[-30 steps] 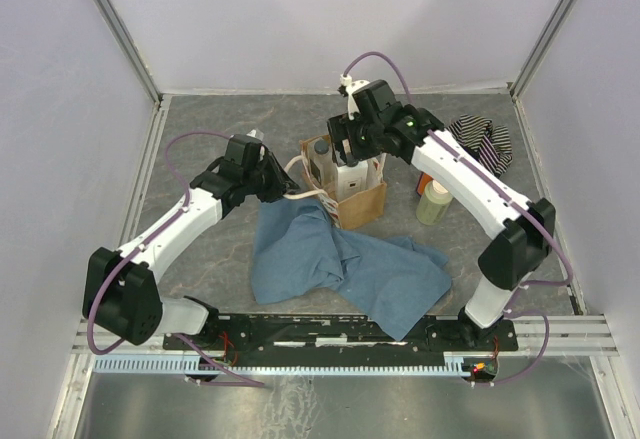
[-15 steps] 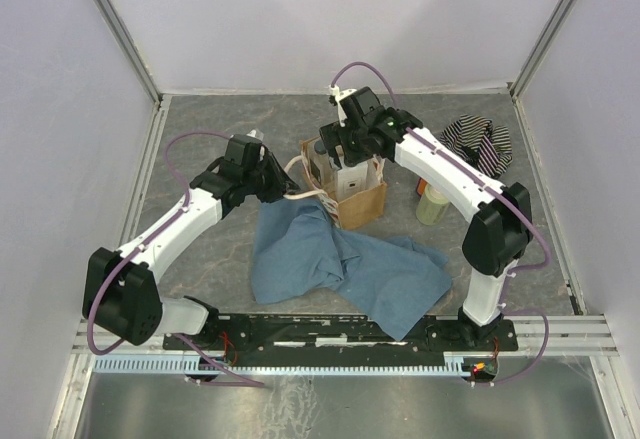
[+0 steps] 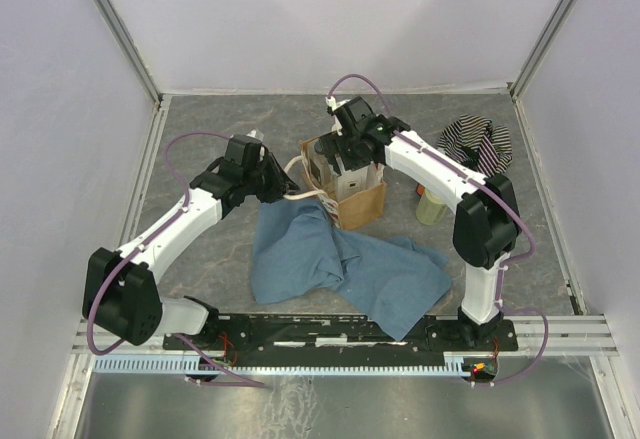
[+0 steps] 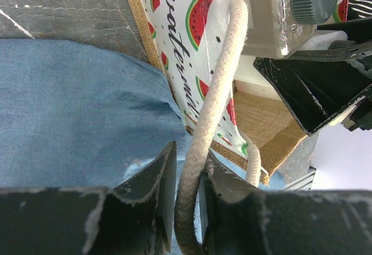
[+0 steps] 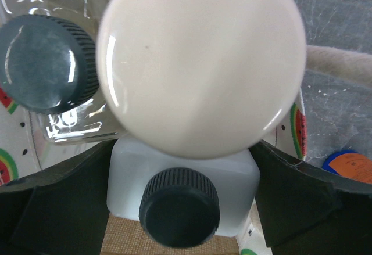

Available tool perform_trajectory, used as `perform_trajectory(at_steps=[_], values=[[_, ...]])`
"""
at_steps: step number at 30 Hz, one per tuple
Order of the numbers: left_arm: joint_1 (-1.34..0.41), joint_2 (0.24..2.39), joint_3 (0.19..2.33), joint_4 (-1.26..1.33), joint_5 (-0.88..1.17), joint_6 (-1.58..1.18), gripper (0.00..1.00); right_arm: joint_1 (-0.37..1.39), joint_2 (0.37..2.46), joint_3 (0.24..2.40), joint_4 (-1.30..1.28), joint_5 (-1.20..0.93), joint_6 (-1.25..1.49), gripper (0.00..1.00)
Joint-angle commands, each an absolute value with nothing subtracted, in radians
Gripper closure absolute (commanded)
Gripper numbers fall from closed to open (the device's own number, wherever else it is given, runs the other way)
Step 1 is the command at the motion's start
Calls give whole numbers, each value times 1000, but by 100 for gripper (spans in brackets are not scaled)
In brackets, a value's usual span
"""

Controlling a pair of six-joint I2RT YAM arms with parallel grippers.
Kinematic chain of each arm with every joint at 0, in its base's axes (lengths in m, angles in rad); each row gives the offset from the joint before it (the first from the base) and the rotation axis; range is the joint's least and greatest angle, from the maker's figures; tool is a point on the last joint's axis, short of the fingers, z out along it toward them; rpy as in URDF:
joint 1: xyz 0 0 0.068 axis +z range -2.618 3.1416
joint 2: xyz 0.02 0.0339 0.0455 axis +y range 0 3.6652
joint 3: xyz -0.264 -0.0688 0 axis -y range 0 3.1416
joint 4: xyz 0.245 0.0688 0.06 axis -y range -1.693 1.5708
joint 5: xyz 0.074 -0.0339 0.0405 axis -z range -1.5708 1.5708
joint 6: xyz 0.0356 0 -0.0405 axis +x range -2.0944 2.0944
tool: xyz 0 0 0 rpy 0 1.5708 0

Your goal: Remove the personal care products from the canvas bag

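Observation:
The tan canvas bag (image 3: 362, 202) stands upright mid-table, its watermelon-print lining (image 4: 197, 46) showing. My left gripper (image 4: 187, 165) (image 3: 283, 185) is shut on the bag's cream rope handle (image 4: 216, 101). My right gripper (image 5: 183, 156) (image 3: 343, 156) reaches down into the bag's mouth, a finger pressed against each side of a white square bottle with a black cap (image 5: 180, 208). A large cream round cap (image 5: 200, 63) and a clear square bottle with a dark cap (image 5: 46, 63) stand beside it in the bag. A pale yellow-green bottle (image 3: 432, 207) and an orange bottle with a blue cap (image 5: 349, 165) stand outside, to the bag's right.
A blue-grey cloth (image 3: 340, 259) lies crumpled in front of the bag and under its near edge. A black-and-white striped cloth (image 3: 482, 142) is at the back right. Walls enclose the table on three sides.
My right arm has swung left and lowered into the bag's mouth, its jaws widening and then narrowing onto the white bottle. The left arm has kept still on the handle.

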State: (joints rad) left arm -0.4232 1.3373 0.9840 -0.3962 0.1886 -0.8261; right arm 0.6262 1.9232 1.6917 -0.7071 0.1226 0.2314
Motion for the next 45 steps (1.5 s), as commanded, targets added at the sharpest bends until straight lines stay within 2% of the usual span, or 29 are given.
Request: perform_trajectory(at_steps=[1, 8, 14, 20, 25, 30, 39, 45], values=[[-427, 1301, 991, -409, 194, -821, 72, 626, 1904, 1702, -679, 175, 240, 22], [-428, 1305, 987, -400, 198, -821, 72, 629, 1802, 1785, -756, 178, 265, 33], [-427, 1310, 979, -390, 204, -825, 72, 640, 1723, 1945, -849, 104, 254, 34], [-428, 1309, 974, -383, 207, -830, 72, 640, 1639, 2045, -827, -31, 249, 34], [-428, 1302, 974, -385, 206, -831, 72, 640, 1604, 2155, -853, 119, 195, 32], [-427, 1296, 972, -386, 206, -834, 72, 616, 1686, 2353, -957, 284, 114, 31], [-428, 1281, 968, -399, 191, -831, 72, 398, 1709, 2328, -875, 215, 177, 32], [-428, 1288, 971, -403, 189, -826, 72, 312, 1752, 2258, -803, 177, 181, 31]])
